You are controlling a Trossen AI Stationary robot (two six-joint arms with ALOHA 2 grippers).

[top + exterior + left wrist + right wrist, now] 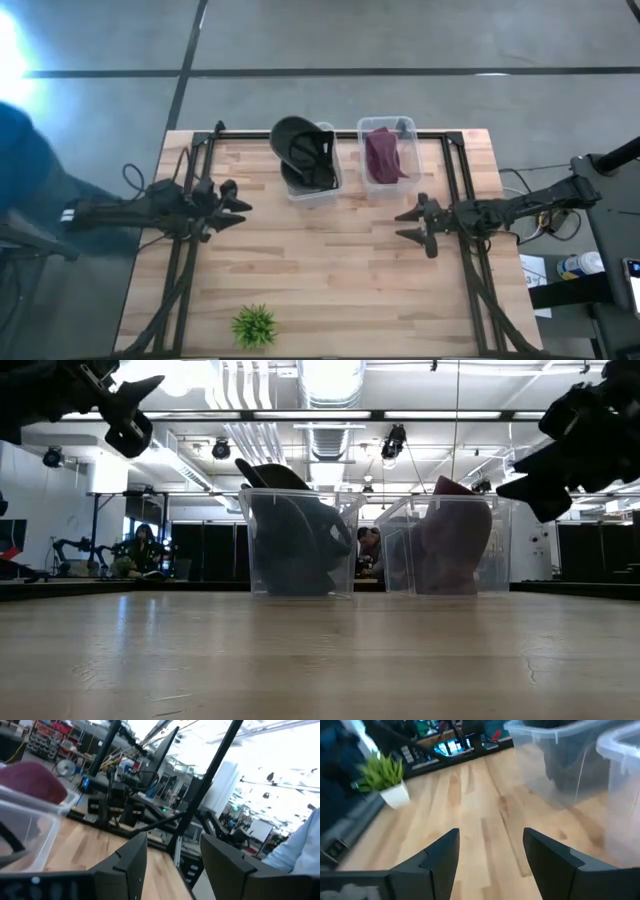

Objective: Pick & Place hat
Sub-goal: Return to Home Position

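Left bin, far centre of desk: black cap inside, brim standing above the rim. Right bin, just beside it: red cap inside.

Left tool: raised over the desk's left side, pointing right, fingers apart, gripping nothing. Right tool: raised over the right side, pointing left, fingers apart, gripping nothing.

Both caps lie farther back than the tools, well apart from them. Potted plant near left.
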